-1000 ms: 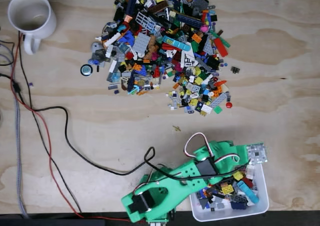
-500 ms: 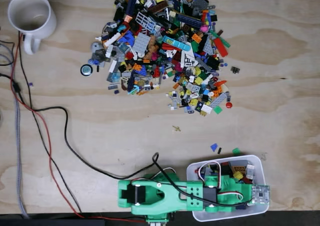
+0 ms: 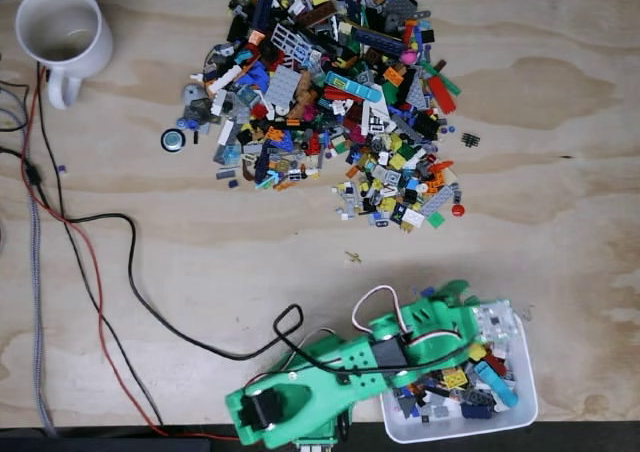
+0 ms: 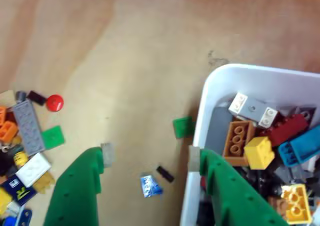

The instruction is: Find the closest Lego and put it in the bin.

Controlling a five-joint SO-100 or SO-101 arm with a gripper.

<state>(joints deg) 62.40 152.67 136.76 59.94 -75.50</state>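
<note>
Fixed view first: your green arm (image 3: 350,372) reaches from the bottom edge toward the right, its front end over the top right corner of the bin (image 3: 528,392), which sits at the bottom right of the worktop (image 3: 560,232). The bin already holds a good heap of bricks, so plenty of the job is done. The big pile of Lego (image 3: 335,92) is well apart, up at the top centre, and that's a lot left to clear. A white mug (image 3: 60,34) stands in the top left corner, with cables (image 3: 100,302) trailing down the left side.

Now the wrist view: your hand (image 4: 150,158) is partly open and carrying nothing, one green finger over bare worktop, the other over the bin's near wall (image 4: 220,86). Between the fingers lie a small blue piece (image 4: 149,185) and a little black piece (image 4: 165,173), with a green tile (image 4: 182,127) touching or just beside the bin's outer wall. These look like your closest candidates, none picked up yet. More loose bricks, a red round stud (image 4: 54,102) among them, sit at the left edge. I'd call it between picks: nothing grasped, the next piece not yet chosen.
</note>
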